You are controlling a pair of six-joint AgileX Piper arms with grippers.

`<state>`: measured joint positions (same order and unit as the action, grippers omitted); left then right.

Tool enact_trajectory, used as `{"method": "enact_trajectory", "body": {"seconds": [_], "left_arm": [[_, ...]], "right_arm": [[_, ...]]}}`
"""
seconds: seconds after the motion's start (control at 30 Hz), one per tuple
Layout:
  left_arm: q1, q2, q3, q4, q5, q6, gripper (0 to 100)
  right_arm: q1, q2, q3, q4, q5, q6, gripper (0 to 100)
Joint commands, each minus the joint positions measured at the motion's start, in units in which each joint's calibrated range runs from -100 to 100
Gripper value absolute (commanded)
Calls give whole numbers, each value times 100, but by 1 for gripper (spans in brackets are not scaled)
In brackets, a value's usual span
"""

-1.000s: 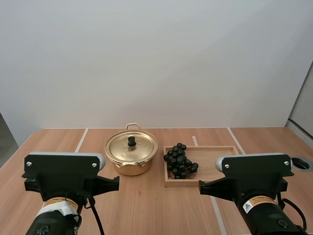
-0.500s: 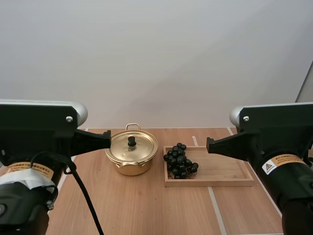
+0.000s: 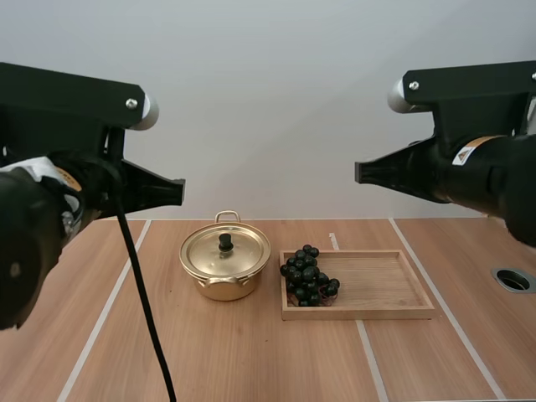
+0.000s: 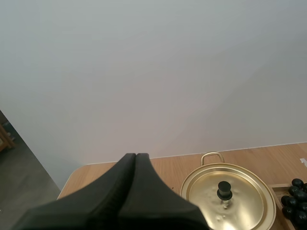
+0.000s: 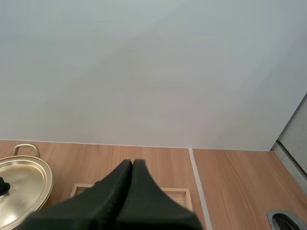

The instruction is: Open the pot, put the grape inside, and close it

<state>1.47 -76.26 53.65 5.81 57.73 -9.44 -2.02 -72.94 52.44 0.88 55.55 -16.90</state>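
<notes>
A golden pot [image 3: 224, 268] stands mid-table with its lid on, topped by a black knob [image 3: 225, 241]. To its right, a dark bunch of grapes [image 3: 308, 277] lies at the left end of a wooden tray [image 3: 377, 285]. My left gripper [image 3: 179, 192] hangs high above the table, left of the pot, and is shut on nothing. My right gripper [image 3: 358, 172] is equally high, over the tray's right side, and also shut. In the left wrist view the fingers [image 4: 135, 158] form one wedge, with the pot [image 4: 240, 211] beyond. The right wrist view shows its wedge [image 5: 132, 164] above the tray [image 5: 180, 194].
The wooden table [image 3: 251, 360] has pale lines running front to back. A round metal-rimmed hole [image 3: 512, 279] sits near the table's right edge.
Both arms have risen from low at the front of the table to high above it. The pot, grapes and tray have not moved.
</notes>
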Motion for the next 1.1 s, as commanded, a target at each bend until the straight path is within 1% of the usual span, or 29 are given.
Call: {"method": "enact_trajectory", "body": {"seconds": [0.0, 0.3, 0.4, 0.47, 0.53, 0.7, 0.77, 0.9, 1.07], "left_arm": [[7, 170, -269, -127, -84, 11, 0], [7, 146, -282, -75, -111, 39, 0], [7, 158, -282, -146, 1, 550, 0], [7, 171, -282, -309, 1, 1020, 0], [7, 228, -299, -631, 26, 1470, 0], [7, 637, -525, -1629, 624, 2417, 0], [7, 912, -641, -1859, 802, 2656, 0], [7, 1497, -884, -1954, 978, 2821, 0], [7, 2214, -1061, -1968, 978, 2897, 0]], "right_arm": [[6, 449, -717, -44, 361, 12, 0], [6, 422, -790, -44, 389, 12, 0], [6, 422, -790, -44, 407, -25, 0], [6, 457, -790, -44, 388, -26, 0], [6, 522, -790, -33, 327, -135, 0], [6, 828, -846, 245, 327, -616, 0], [6, 928, -884, 433, 327, -829, 0], [6, 1137, -919, 657, 397, -1049, 0], [6, 1339, -919, 657, 353, -1260, 0]]}}
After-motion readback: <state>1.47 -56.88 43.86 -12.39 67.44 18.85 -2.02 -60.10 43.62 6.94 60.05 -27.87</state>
